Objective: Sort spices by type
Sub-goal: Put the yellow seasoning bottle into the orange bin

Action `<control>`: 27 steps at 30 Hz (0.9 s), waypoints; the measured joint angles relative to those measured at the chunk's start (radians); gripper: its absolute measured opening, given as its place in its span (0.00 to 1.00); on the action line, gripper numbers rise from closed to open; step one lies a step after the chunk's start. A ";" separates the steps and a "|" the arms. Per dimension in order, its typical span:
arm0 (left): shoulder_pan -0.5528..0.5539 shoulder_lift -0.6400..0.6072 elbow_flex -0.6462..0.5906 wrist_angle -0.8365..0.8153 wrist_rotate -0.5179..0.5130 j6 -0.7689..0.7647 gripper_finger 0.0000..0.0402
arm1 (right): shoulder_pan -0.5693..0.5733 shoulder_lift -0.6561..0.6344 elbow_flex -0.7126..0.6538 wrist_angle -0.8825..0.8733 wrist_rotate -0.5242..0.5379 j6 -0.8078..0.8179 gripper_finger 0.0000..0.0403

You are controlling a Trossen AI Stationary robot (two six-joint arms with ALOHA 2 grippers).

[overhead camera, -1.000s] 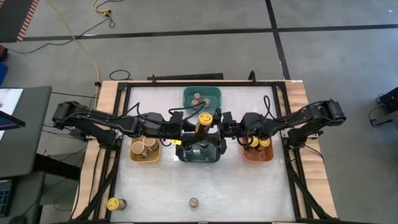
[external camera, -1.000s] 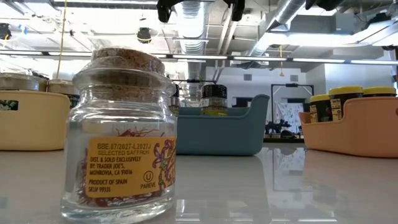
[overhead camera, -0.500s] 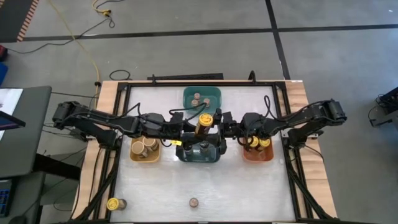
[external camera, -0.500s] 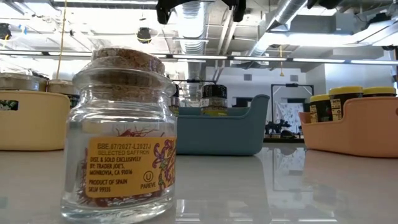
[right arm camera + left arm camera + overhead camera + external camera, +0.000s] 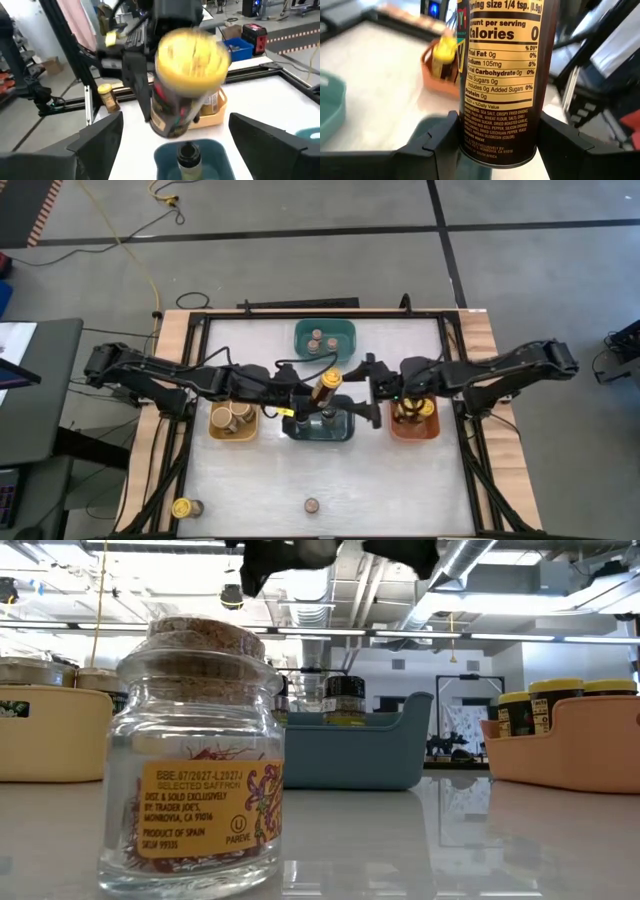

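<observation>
White table [image 5: 400,470] with a black frame and wood edges, sitting on grey floor with dark tape lines and a yellow cable [image 5: 135,255] trailing off far left. From table height the room behind is all ceiling ducts and strip lights.

My left gripper [image 5: 495,145] is clamped on a yellow-lidded jar [image 5: 327,379], held up over the dark-blue bin [image 5: 322,430] mid-table. My right gripper [image 5: 372,392] is just right of it, fingers spread wide, nothing in them; in its wrist view the jar [image 5: 187,85] hangs between them without touching.

Where everything else sits:
- teal bin [image 5: 324,332], far centre, small brown-topped jars [image 5: 320,341] inside
- yellow bin [image 5: 233,423], left, wide tan-topped jars [image 5: 235,416]
- orange bin [image 5: 413,427], right, yellow-lidded jars [image 5: 415,410]
- 2 dark-lidded jars [image 5: 327,420] in the blue bin
- near edge: a loose yellow-lid jar [image 5: 184,507] standing near left, and a cork-topped jar [image 5: 312,505] near centre

Hard to make out: my arms cover part of the blue and orange bins from above, so I can't count those jars. The cork jar [image 5: 195,755] fills the left half of the low view, and the grippers there are just dark shapes cut off at the top. The held jar is blurred in the right wrist view.
</observation>
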 joint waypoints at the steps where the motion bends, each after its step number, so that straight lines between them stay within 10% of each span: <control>1: 0.000 0.000 0.000 -0.027 0.004 0.000 0.54 | 0.000 -0.012 0.000 -0.011 0.000 0.008 0.97; 27: -0.010 -0.001 0.000 -0.274 0.021 0.161 0.54 | -0.026 0.073 0.020 -0.038 0.001 0.020 0.97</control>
